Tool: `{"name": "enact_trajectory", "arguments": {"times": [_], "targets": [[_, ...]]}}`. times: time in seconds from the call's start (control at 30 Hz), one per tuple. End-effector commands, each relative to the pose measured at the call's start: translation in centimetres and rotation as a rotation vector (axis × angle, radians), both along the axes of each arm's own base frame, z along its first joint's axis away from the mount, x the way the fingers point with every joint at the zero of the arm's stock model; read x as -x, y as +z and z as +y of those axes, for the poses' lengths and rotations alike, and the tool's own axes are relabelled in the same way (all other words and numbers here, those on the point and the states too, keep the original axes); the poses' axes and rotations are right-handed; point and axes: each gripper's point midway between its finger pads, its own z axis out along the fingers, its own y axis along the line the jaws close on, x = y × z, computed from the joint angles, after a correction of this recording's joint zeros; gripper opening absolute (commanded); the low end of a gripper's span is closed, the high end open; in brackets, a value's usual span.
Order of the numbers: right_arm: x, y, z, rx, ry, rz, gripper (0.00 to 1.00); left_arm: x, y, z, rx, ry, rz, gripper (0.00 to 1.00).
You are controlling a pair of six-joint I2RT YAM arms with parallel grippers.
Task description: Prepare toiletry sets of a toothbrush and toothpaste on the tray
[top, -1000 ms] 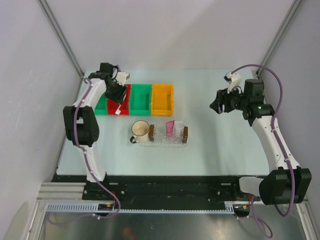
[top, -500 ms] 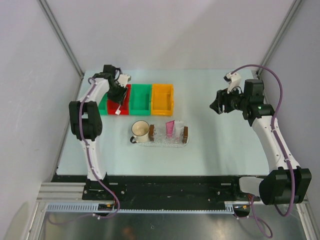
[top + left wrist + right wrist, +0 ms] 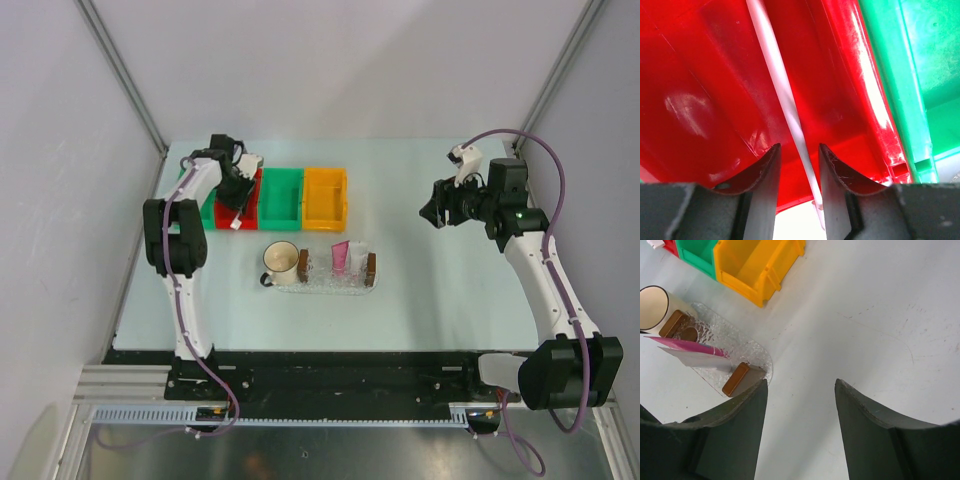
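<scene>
Four bins stand in a row at the far left of the table. From left to right they are one green bin half hidden under the left arm, one red bin, a second green bin and one orange bin. The single toothbrush lies lengthwise in the red bin, one end poking out past the bin's near edge. The left gripper reaches into that bin, its jaws spread astride the white shaft with a sliver of gap on each side, so nothing is pinched. Nearer the arms and a little to the right stands one cream mug, touching the end of the one clear, oval textured tray. On the tray sit two brown blocks, one at each short end. Between them lies the one pink toothpaste, with a pale flat piece just beside it that I cannot identify. Well apart at the far right, the right gripper hangs above the bare table, its jaws spread and nothing between them.
</scene>
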Motion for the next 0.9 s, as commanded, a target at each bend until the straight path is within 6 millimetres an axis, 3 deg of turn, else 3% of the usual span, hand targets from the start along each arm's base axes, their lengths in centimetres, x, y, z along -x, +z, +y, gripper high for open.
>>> {"name": "enact_trajectory", "arguments": {"times": [0.0,0.33,0.53,0.87], "targets": [[-0.1,0.5,0.1,-0.001,0.012,-0.025,0.61,-1.4,1.1,0.4,0.000,0.009,-0.048,0.40],[0.0,0.3,0.2,0.000,0.018,-0.019,0.61,-1.1,1.1,0.2,0.007,0.001,-0.046,0.23],[0.1,0.4,0.1,0.000,0.018,-0.018,0.61,-1.1,1.4,0.3,0.007,0.008,-0.049,0.18],[0.3,0.4,0.2,-0.004,0.025,-0.017,0.61,-1.5,4.8,0.9,-0.017,0.042,-0.123,0.04]]}}
